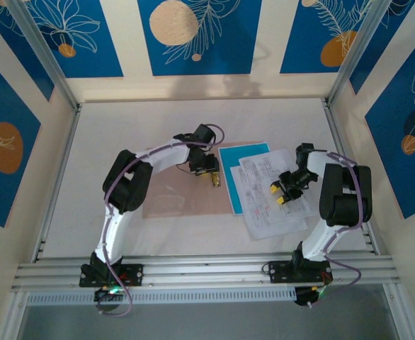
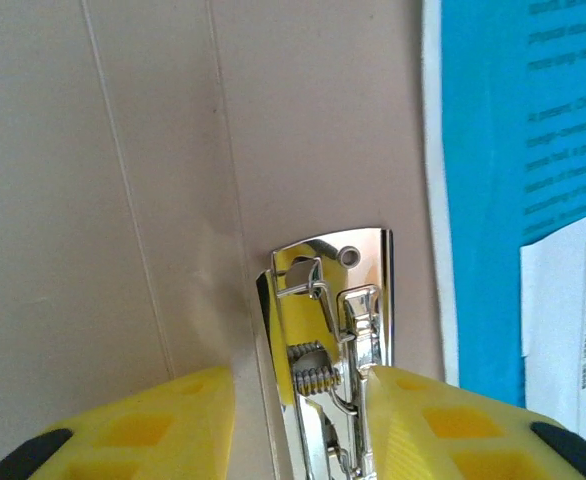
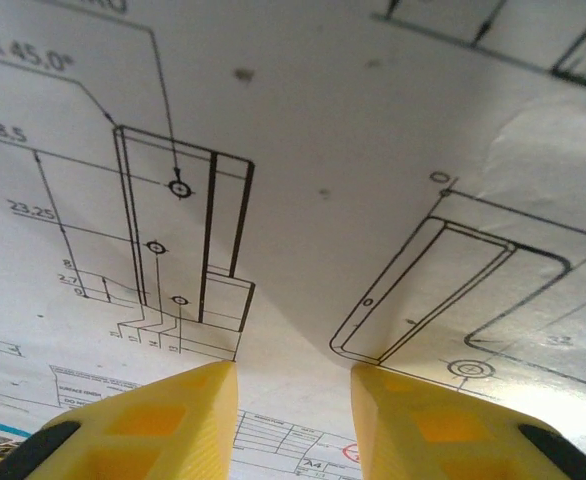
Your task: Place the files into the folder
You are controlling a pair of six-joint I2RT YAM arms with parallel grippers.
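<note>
The pinkish-tan folder (image 1: 183,200) lies flat on the table, under the left arm. Its chrome spring clip (image 2: 335,320) sits on the tan card (image 2: 123,200). My left gripper (image 1: 212,177) (image 2: 298,372) is open and straddles this clip; the right finger touches it and the left finger stands a little apart. The files lie partly on the right side of the folder: a cyan sheet (image 1: 244,151) (image 2: 493,150) with white printed sheets (image 1: 268,202) (image 2: 573,320) on top. My right gripper (image 1: 281,193) (image 3: 293,367) is open, both yellow tips down on a white drawing sheet (image 3: 303,150).
Aluminium rails (image 1: 207,273) carry both arm bases along the near edge. Frame posts and blue-patterned walls (image 1: 193,35) close in the white table (image 1: 122,127) at the back and both sides. Bare table lies behind and left of the folder.
</note>
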